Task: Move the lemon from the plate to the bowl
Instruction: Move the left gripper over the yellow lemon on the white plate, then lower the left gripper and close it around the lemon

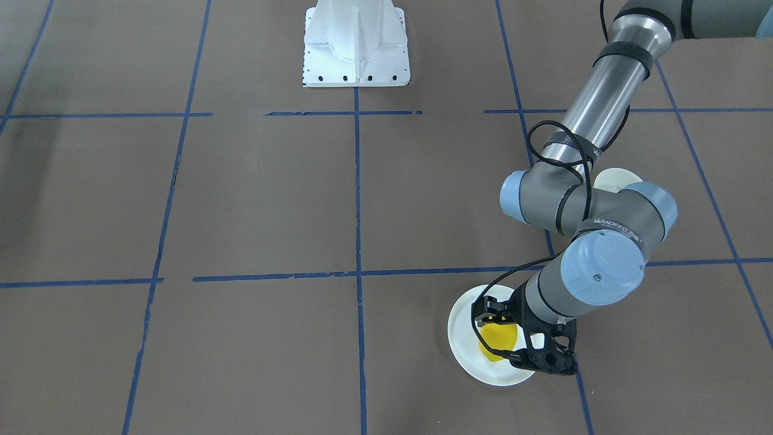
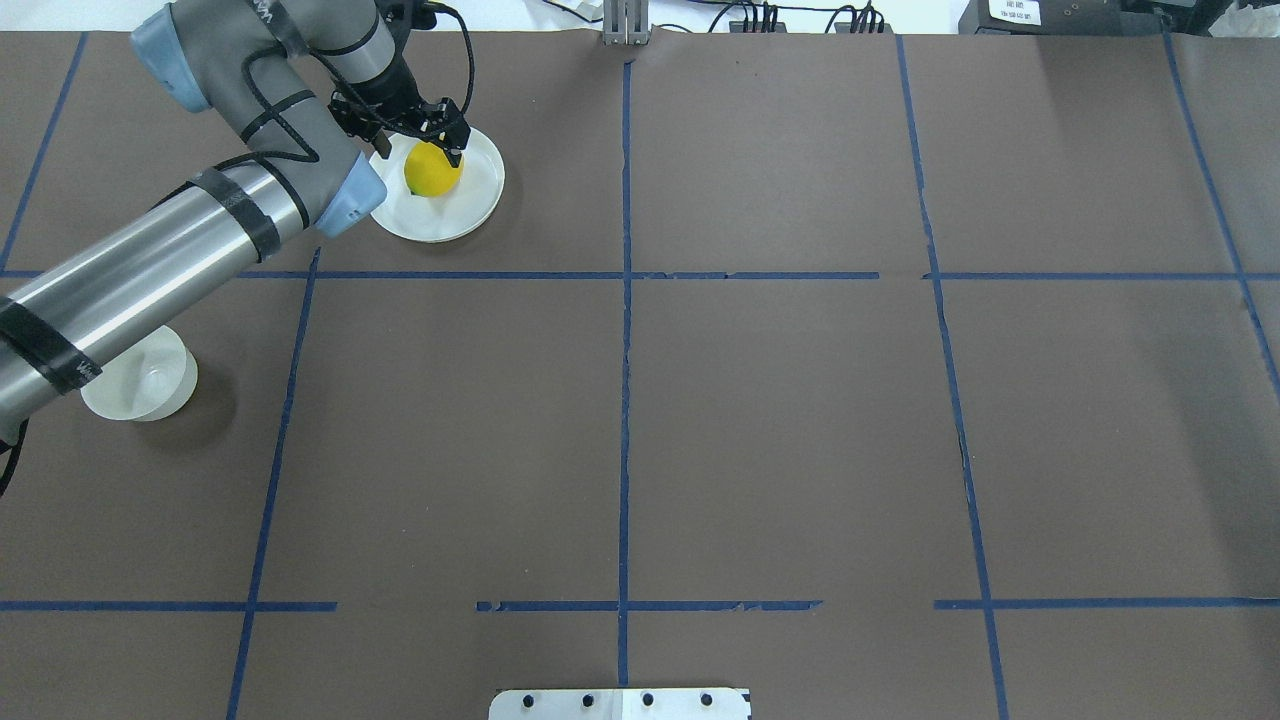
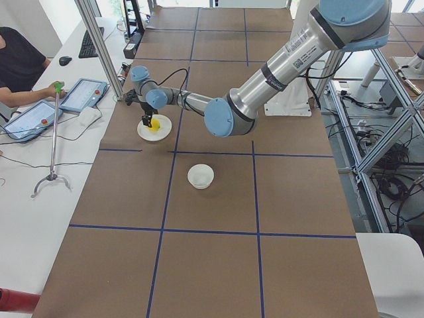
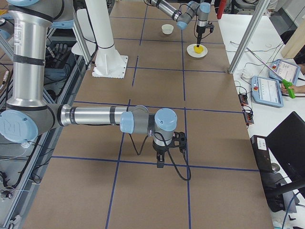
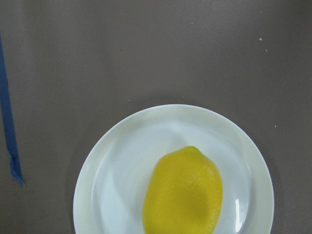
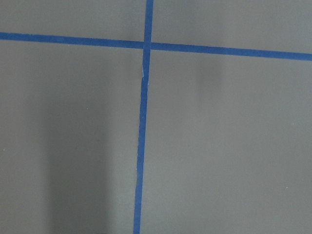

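Note:
The yellow lemon (image 2: 432, 172) lies on the flat white plate (image 2: 480, 205) at the far left of the table. It fills the lower middle of the left wrist view (image 5: 184, 192), on the plate (image 5: 122, 161). My left gripper (image 2: 420, 150) hangs just above the lemon with its jaws spread wide to either side; it also shows in the front view (image 1: 507, 338) over the lemon (image 1: 496, 339). The small deep white bowl (image 2: 140, 378) stands nearer the robot, partly under my left forearm. My right gripper (image 4: 163, 160) shows only in the right side view, and it is open.
The white robot base (image 1: 356, 48) stands at the table's middle edge. Blue tape lines (image 2: 625, 300) divide the brown table. A metal post (image 2: 625, 25) stands at the far edge. An operator with tablets (image 3: 26, 66) sits beyond the far end.

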`<state>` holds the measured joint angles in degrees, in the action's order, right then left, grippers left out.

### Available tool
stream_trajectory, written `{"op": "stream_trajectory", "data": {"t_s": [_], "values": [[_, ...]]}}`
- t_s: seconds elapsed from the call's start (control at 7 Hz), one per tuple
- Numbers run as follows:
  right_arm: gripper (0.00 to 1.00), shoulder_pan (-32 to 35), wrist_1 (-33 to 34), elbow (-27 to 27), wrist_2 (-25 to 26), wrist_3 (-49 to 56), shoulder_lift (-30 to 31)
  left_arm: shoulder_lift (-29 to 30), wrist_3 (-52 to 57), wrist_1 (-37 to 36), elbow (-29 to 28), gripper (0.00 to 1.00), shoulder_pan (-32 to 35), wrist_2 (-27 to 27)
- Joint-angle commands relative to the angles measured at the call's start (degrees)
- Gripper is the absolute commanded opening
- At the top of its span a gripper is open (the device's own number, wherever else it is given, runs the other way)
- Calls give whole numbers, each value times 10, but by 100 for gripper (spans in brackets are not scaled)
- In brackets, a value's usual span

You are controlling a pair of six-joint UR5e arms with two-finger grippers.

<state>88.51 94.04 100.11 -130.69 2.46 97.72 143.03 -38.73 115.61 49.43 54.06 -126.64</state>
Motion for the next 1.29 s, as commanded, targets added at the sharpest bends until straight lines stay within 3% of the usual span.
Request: {"op": "stream_trajectory", "data": {"t_s": [0.0, 1.14], "values": [[100, 0, 0, 1, 0, 0, 0, 10, -13, 77, -64, 100, -13, 1], [100, 0, 0, 1, 0, 0, 0, 15, -30, 93, -73, 92, -16, 12]]}}
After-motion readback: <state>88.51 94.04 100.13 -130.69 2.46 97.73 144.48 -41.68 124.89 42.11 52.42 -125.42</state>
